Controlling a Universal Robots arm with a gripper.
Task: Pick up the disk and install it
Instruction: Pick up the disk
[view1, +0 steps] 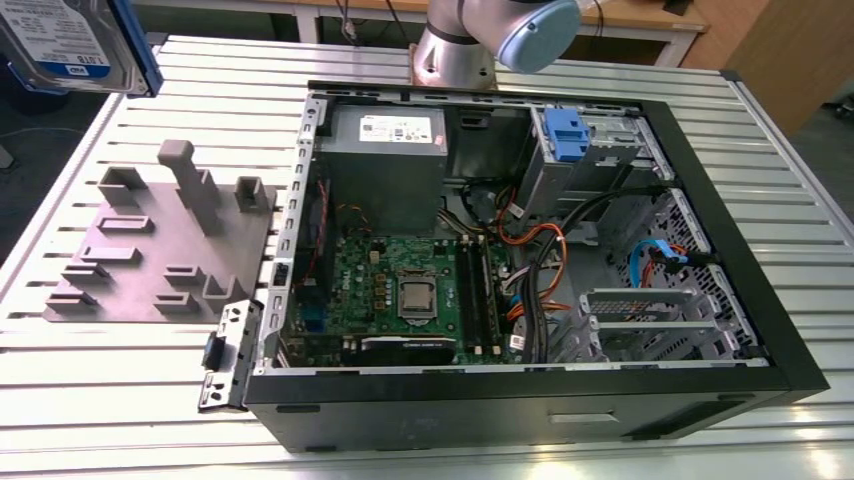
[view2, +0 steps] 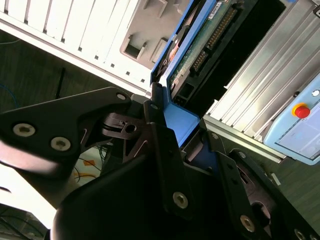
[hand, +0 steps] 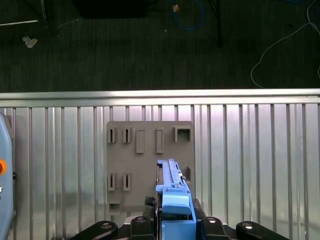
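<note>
Blue-framed disk (view1: 70, 38) is airborne at the exterior view's left, gripper (view2: 182, 132) clamped on its frame, long axis running straight out from the fingers (view2: 162, 150). Under it: grey fixture plate (hand: 145, 170) on slatted table (view1: 120, 400), open computer case (view1: 507, 400) alongside.

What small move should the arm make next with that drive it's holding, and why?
Probably carry it sideways toward the open case. The fingers are clamped on the disk, which hangs high above the grey holder on the table, well clear of it. The case sits further to the exterior view's right, so the disk likely has to travel that way before it goes down.
</note>
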